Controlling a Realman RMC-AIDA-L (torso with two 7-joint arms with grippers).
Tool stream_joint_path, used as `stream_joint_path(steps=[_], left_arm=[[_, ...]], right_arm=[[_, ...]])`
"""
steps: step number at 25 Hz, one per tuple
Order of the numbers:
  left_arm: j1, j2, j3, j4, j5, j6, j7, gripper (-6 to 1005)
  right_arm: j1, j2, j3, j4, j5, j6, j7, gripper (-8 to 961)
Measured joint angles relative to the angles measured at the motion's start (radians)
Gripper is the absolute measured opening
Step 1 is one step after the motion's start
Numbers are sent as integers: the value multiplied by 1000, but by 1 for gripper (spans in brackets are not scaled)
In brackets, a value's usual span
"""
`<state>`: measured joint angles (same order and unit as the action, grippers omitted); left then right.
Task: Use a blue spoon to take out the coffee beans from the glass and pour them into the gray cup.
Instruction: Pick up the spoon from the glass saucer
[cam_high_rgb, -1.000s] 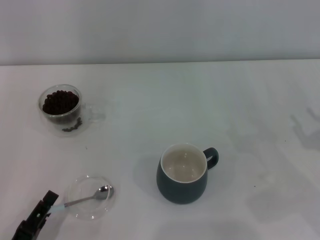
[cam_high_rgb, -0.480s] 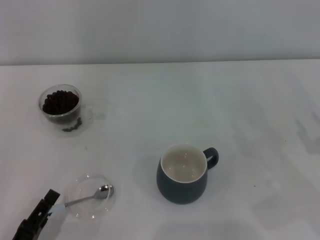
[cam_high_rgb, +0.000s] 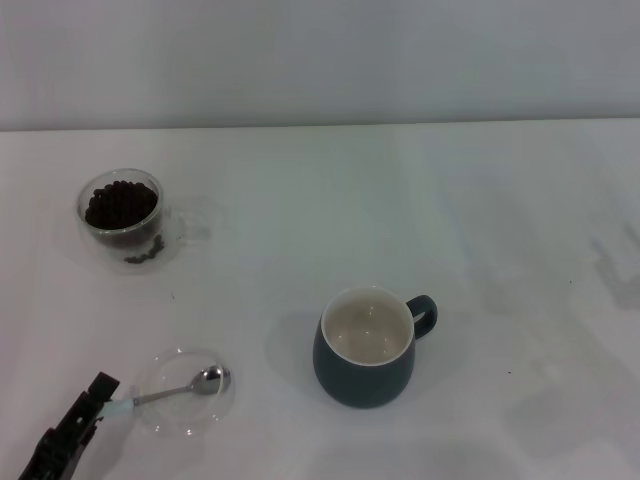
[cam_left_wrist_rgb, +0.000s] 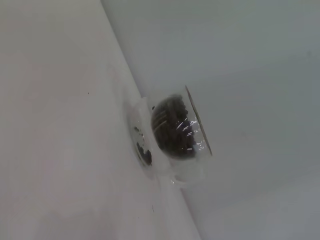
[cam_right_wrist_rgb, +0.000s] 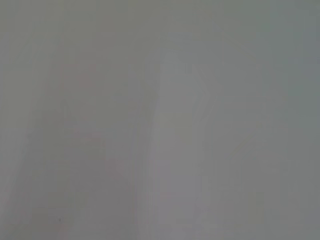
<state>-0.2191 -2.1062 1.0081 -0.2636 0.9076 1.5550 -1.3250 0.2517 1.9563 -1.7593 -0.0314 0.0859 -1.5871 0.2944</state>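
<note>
The blue spoon (cam_high_rgb: 172, 393) lies across a shallow clear dish (cam_high_rgb: 226, 405) at the front left, with its silver bowl (cam_high_rgb: 210, 379) over the dish. My left gripper (cam_high_rgb: 104, 396) is at the pale handle's end, still partly open. The glass (cam_high_rgb: 121, 218) stands at the back left, filled with dark coffee beans (cam_high_rgb: 120, 203). In the left wrist view the glass (cam_left_wrist_rgb: 195, 165) and its beans (cam_left_wrist_rgb: 172, 131) appear farther off. The gray cup (cam_high_rgb: 365, 350) stands in the middle, its cream inside empty and its handle to the right. My right gripper is out of view.
The white table (cam_high_rgb: 480, 220) runs back to a pale wall. A few beans show low in the glass's base (cam_high_rgb: 145, 256). The right wrist view holds only a plain pale surface.
The left gripper, the spoon and the dish have shifted slightly; the spoon's bowl now sits a little higher and to the right. The glass and gray cup have not moved.
</note>
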Motion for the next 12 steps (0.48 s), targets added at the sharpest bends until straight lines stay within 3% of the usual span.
stream_joint_path(steps=[2,3,9,12], left_arm=[[-1,1,-4,0,-1,-1,-5,597],[-2,3,-15,0,-1,-2,-9,506],[-6,7,-24,9,-5,-4,-24,496],[-15,8,-24,9,-5,-8,-27,401]], right_arm=[[2,1,0,0,0,0,0,510],[3,2,0,-2,0,1,0,510],[5,5,0,-6,0,3,0,510],[7,5,0,-7,0,-1,0,509]])
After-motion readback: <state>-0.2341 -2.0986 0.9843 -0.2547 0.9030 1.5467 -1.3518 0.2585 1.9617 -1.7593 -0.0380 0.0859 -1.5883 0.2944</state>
